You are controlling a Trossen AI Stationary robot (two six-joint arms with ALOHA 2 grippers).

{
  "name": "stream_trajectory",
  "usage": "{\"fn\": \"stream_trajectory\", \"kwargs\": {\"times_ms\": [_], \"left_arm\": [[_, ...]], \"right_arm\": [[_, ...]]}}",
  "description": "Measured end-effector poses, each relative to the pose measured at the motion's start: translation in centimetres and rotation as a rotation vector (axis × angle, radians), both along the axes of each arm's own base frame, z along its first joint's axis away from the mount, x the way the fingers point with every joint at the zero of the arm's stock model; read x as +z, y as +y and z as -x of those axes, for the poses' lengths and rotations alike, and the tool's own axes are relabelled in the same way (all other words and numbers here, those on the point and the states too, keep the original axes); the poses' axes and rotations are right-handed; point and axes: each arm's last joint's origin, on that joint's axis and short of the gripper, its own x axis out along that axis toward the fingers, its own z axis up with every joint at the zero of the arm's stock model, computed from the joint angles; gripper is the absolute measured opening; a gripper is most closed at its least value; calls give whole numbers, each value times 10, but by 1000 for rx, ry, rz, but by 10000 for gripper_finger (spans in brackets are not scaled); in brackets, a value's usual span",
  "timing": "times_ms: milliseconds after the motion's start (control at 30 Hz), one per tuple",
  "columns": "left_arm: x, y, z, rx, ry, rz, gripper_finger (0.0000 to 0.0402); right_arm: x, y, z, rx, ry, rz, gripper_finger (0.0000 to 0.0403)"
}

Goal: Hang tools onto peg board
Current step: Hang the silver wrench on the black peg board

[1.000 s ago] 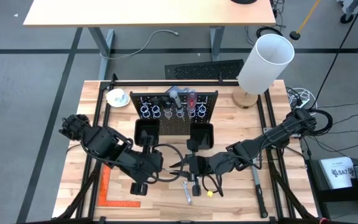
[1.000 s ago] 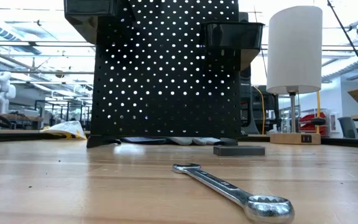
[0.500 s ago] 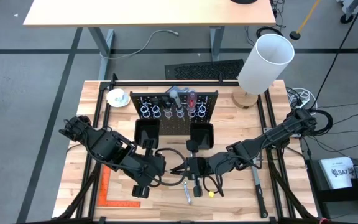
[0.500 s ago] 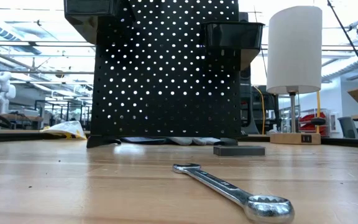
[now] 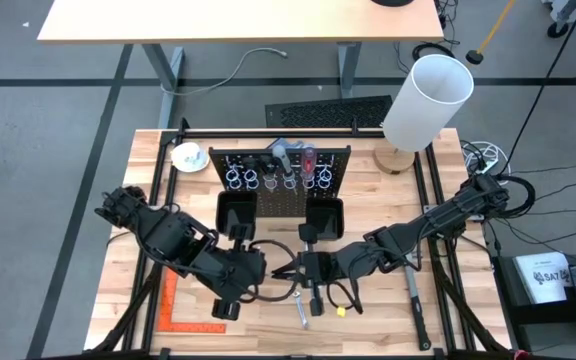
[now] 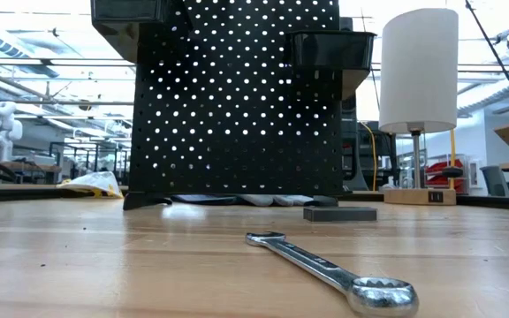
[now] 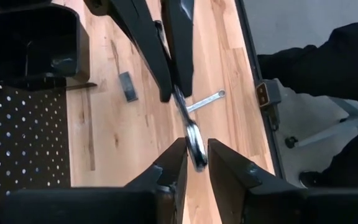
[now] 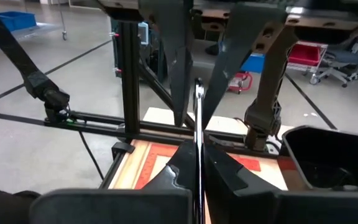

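Wrench held between two claws before the peg board

Right claw point(image 8: 197, 148) is pressed together on a wrench point(image 8: 198, 109), held above the surface point(image 5: 388, 200) in front of the peg board point(image 5: 280, 190). Left claw point(image 7: 196, 144) meets it from the opposite side, its fingers point(image 7: 174, 163) slightly spread either side of the wrench's ring end. A second wrench point(image 6: 325, 265) lies flat on the surface, nearer the front edge

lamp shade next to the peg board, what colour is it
White. The lamp shade is plain white with no pattern, seen best in the low view, to the side of the black peg board.
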Motion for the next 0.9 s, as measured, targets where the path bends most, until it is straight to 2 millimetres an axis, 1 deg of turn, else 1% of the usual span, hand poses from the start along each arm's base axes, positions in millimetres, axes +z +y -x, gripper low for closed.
{"fn": "stream_trajectory", "kwargs": {"times_ms": [100, 200, 300, 400, 567, 700, 800, 900], "left_arm": [[5, 2, 6, 5, -13, 16, 74], [16, 8, 16, 36, -35, 55, 75], [28, 14, 30, 74, -64, 105, 75], [42, 19, 49, 103, -133, 106, 75], [62, 27, 81, 166, -296, 25, 76], [75, 29, 101, 237, -443, -62, 76], [81, 22, 108, 266, -553, -128, 75], [86, 11, 109, 280, -644, -177, 58]], "right_arm": [[2, 0, 0, 1, -22, 6, 6], [3, 0, 0, -4, -34, 8, 6], [3, 0, 0, -21, -36, 25, 6], [5, 0, 0, -42, -55, 35, 6], [12, 3, 1, -61, -130, 59, 6], [18, 5, 2, -104, -185, 84, 6], [24, 4, 3, -124, -239, 87, 6], [28, 4, 3, -131, -276, 93, 6]]}}
